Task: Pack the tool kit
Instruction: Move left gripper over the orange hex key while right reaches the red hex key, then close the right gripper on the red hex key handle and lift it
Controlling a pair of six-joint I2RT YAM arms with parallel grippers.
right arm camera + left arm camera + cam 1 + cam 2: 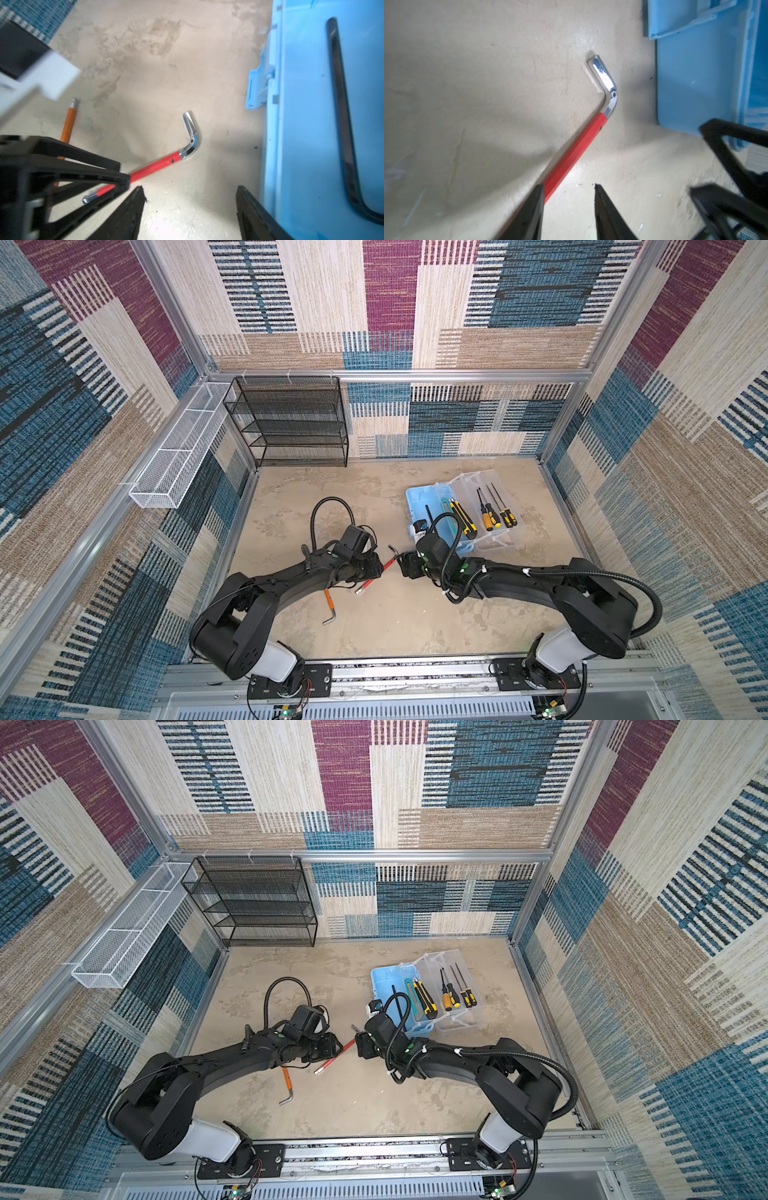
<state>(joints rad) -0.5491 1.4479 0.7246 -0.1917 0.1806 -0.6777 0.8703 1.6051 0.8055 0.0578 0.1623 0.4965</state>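
Though top views mask it, wrist views show left gripper [569,186], right gripper [190,187] parted — red hex key [577,149] loose

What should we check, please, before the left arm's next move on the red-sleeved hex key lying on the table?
1. Red-sleeved L-shaped metal hex key lies flat on the beige table: ok.
2. Left gripper jaws open: ok.
3. Key centred between them: not ok; the shaft runs along one finger.
4. Right gripper open, empty, near but not touching the key: ok.
5. Light blue plastic box open, with room beside the black hex key: ok.
6. Orange-sleeved hex key packed: not ok; it lies on the table.
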